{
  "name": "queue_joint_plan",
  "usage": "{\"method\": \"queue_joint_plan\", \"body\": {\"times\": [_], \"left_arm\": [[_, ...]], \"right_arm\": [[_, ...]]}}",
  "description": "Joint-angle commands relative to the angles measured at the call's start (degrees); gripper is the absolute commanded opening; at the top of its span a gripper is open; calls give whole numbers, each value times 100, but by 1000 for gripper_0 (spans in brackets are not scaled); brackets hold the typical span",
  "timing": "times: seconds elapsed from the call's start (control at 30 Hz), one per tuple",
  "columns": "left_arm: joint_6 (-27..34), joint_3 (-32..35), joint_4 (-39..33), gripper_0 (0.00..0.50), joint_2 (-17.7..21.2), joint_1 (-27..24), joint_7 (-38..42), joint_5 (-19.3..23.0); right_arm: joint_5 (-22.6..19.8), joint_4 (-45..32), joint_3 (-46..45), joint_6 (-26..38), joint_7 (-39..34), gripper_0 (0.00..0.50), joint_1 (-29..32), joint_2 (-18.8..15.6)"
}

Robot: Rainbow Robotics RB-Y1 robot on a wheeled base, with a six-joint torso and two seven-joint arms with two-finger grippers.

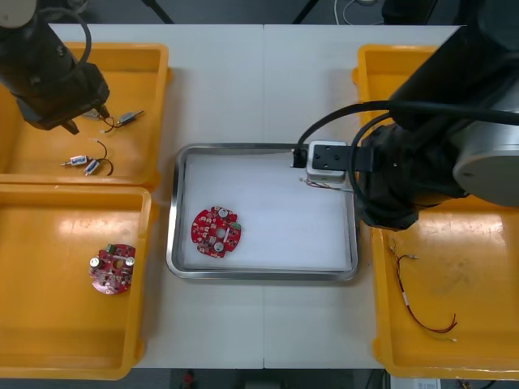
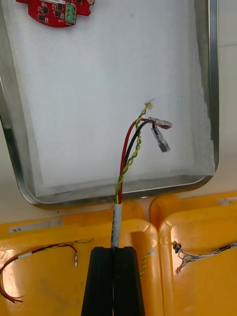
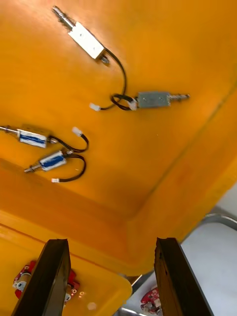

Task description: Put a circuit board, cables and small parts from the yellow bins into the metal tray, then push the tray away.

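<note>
Right gripper (image 2: 113,254) is clamped on the cable (image 2: 127,163), a red, a black and a yellow-green twisted strand in one bundle. I'm holding it by its white-sleeved end. The free ends reach out over the white lining of the metal tray (image 2: 213,74). I can't tell whether the strand tips touch it.

The catch is that my fingers sit outside the tray, over the yellow bins, so the cable crosses the rim. If I let go here, I reckon the tail drapes over the edge or slides back out. So I'd carry the grip inward past the rim, toward the open white patch, well apart from the red circuit board (image 2: 54,10) already lying in there. Then I'd come down low, lay the bundle flat and only then let go, so it doesn't spring.

Left gripper (image 3: 111,244) hangs with its fingers spread, holding nothing, over the far-left yellow bin (image 1: 32,154). The small metal parts (image 3: 155,98) lie loose on that bin's floor.
</note>
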Motion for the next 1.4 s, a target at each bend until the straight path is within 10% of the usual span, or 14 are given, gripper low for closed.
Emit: {"method": "queue_joint_plan", "body": {"times": [0.03,0.47,1.37,1.4], "left_arm": [[37,394,352,500,314,-290,343,-193],[-345,491,1442,500,323,-290,536,-334],[-1734,-37,2655,500,288,-290,563,-263],[-1769,-45,2681,500,279,-290,545,-272]], "right_arm": [[319,275,537,17,21,0,-442,430],[1383,679,1873,-1008,127,0,-485,895],[1418,2120,2823,-2168,12,0,-64,895],[1436,2120,2823,-2159,-5,66,-46,887]]}}
